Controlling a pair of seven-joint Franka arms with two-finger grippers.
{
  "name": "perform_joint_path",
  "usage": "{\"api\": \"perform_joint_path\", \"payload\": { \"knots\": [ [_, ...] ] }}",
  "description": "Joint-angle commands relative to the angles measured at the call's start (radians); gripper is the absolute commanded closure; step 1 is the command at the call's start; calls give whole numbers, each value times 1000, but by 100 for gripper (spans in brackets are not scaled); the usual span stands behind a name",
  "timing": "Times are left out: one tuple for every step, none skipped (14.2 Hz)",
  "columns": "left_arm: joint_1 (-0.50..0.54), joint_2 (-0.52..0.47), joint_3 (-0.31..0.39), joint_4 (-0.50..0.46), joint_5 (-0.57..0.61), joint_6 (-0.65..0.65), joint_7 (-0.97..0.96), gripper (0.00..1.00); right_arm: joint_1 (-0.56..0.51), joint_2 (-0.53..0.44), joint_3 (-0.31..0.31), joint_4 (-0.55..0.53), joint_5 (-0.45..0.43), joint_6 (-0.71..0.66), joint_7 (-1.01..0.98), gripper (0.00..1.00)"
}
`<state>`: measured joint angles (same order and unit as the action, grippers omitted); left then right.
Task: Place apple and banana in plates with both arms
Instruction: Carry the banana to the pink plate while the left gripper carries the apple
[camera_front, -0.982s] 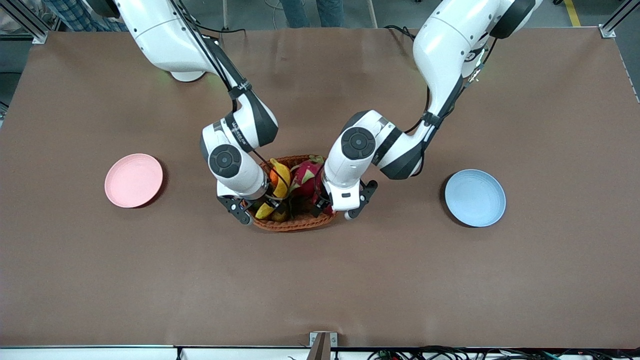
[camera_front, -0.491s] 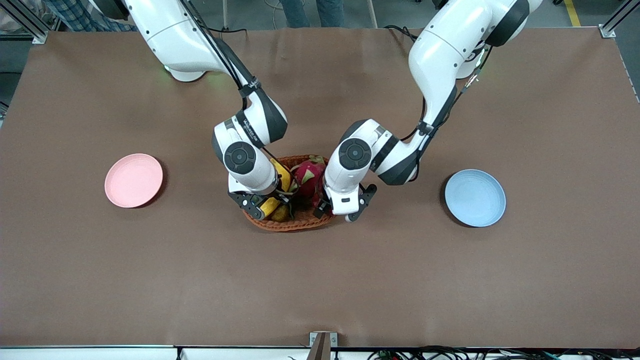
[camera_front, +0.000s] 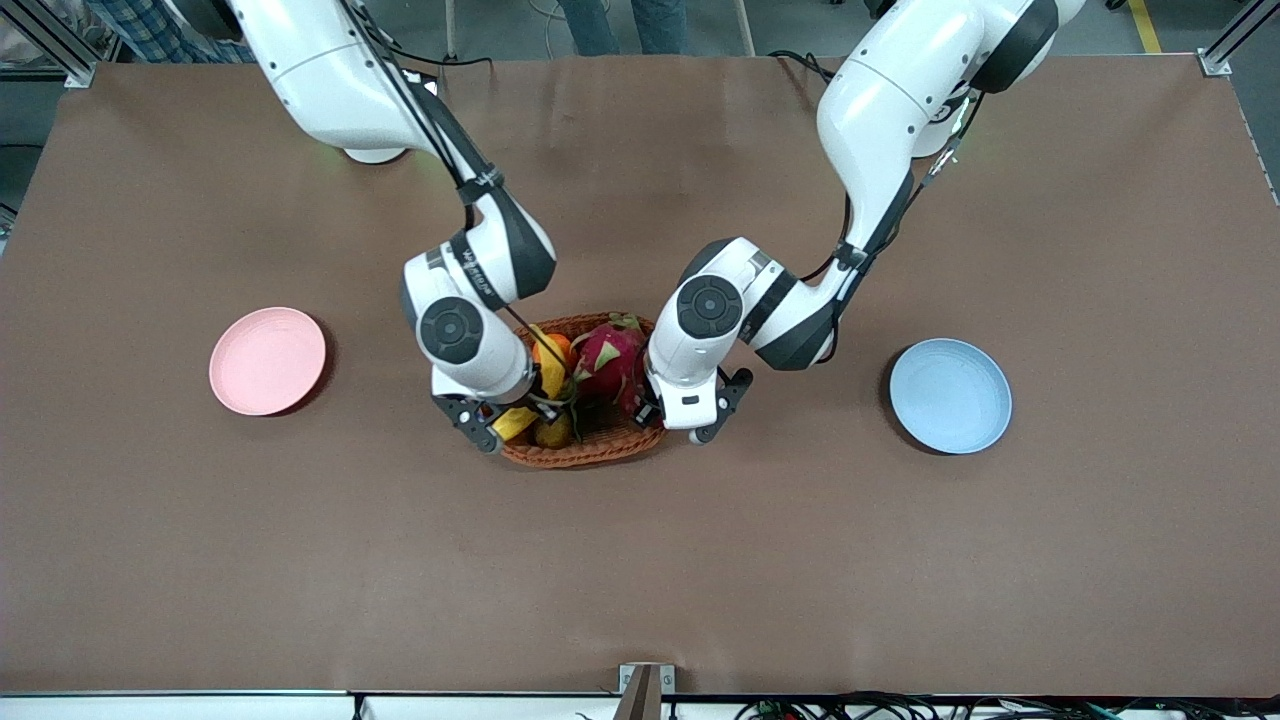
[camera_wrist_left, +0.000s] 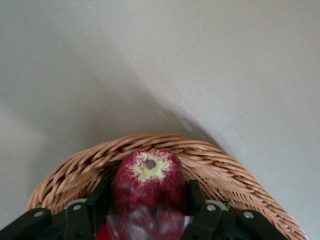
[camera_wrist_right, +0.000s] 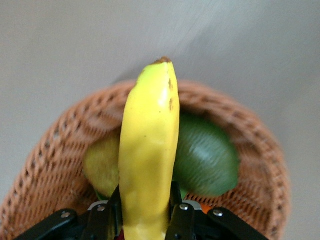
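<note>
My right gripper (camera_front: 505, 418) is shut on the yellow banana (camera_front: 515, 423) over the wicker basket's (camera_front: 585, 455) end toward the right arm. In the right wrist view the banana (camera_wrist_right: 147, 160) rises between the black fingers (camera_wrist_right: 176, 202), its dark tip over the basket rim (camera_wrist_right: 55, 145). My left gripper (camera_front: 650, 408) is shut on the dark red apple (camera_front: 632, 402) over the basket's other end. In the left wrist view the apple (camera_wrist_left: 149, 182) sits between the fingers (camera_wrist_left: 196, 197), stem end outward. The pink plate (camera_front: 267, 360) and the blue plate (camera_front: 950, 395) lie bare at either end.
The basket also holds a pink dragon fruit (camera_front: 605, 360), an orange (camera_front: 556, 345), a green fruit (camera_wrist_right: 206, 160) and a small yellow-green fruit (camera_wrist_right: 101, 165). Both arms crowd close together over the basket. Open brown tabletop lies between the basket and each plate.
The right gripper swung in over the basket, then drew back toward the pink plate's side with the banana in it. The left gripper closed in on the apple and has barely moved since.
</note>
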<state>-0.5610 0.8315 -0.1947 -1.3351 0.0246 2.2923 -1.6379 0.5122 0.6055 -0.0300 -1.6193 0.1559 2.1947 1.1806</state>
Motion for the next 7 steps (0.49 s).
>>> {"api": "perform_joint_path", "payload": {
  "knots": [
    [-2, -23, 8, 10, 20, -11, -22, 67, -73, -99, 12, -21, -1, -114, -80, 99],
    [3, -32, 8, 10, 20, -13, -22, 67, -93, -122, 10, -27, -1, -148, -116, 99],
    [6, -44, 8, 10, 20, -16, -23, 67, -112, -147, 9, -39, -1, -171, -162, 99],
    [9, -66, 8, 10, 20, -34, -22, 67, -139, -182, 9, -88, -2, -170, -214, 99],
    [12, -86, 8, 10, 20, -59, -22, 67, -173, -219, 9, -143, -3, -156, -267, 99],
    [29, -113, 8, 8, 20, -94, -17, 67, -214, -264, 9, -213, -3, -121, -357, 99],
    [55, -141, 6, 7, 21, -121, -5, 67, -250, -306, 9, -285, -3, -89, -436, 99]
  ]
}}
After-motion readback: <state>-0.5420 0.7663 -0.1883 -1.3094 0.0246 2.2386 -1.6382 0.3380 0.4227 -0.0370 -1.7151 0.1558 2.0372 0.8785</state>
